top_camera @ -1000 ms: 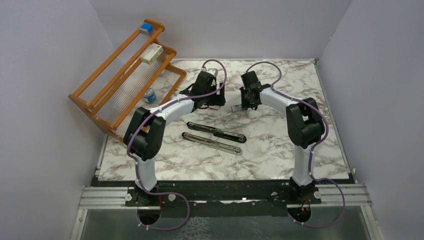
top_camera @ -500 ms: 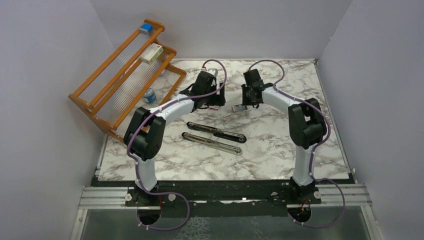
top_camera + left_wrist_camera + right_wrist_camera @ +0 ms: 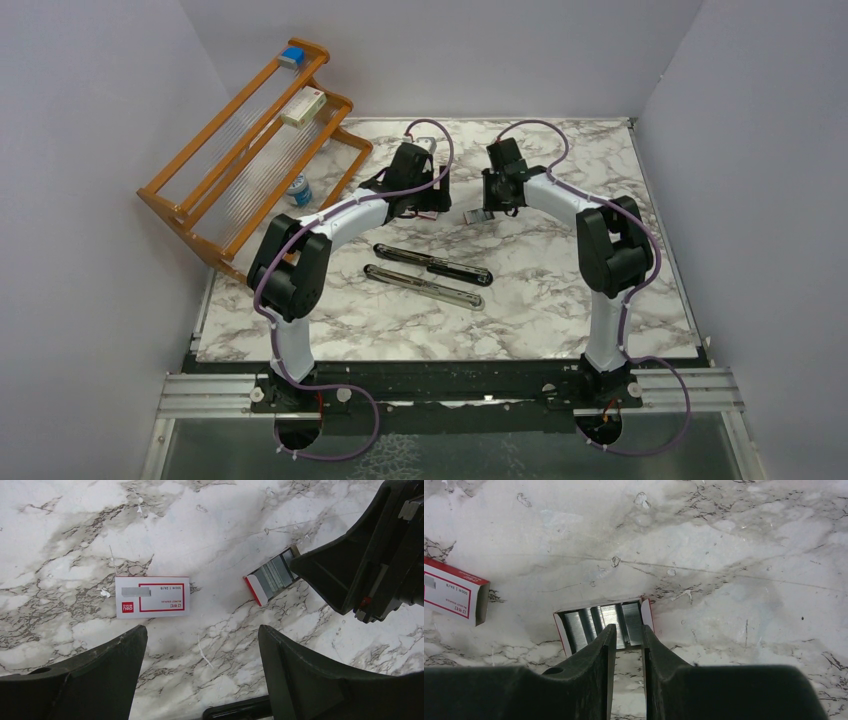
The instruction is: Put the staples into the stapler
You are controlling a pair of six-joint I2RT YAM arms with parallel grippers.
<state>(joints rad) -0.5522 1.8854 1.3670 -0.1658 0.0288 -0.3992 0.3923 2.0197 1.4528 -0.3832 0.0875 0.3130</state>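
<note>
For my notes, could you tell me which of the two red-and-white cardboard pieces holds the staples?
The open tray at the right gripper, silver staples showing inside; the printed sleeve lying beside it shows none.

The top external camera sits high above and behind the 2 arm bases (image 3: 290, 385), facing forward and down. It is far enough back to take in the whole marble table (image 3: 560, 300) and the wooden rack (image 3: 250, 150) at its left.

The left wrist camera looks almost straight down at the marble from close by, with the left gripper (image 3: 202, 637) filling its lower edge. The right wrist camera is nearer still to the surface, aimed along the right gripper (image 3: 628, 630).

Both wrist views share the tray of staples (image 3: 270, 577) and the red-and-white staple packet (image 3: 152, 596). The left one also catches the right gripper at its right edge. The overhead view shows that same patch very small.
</note>
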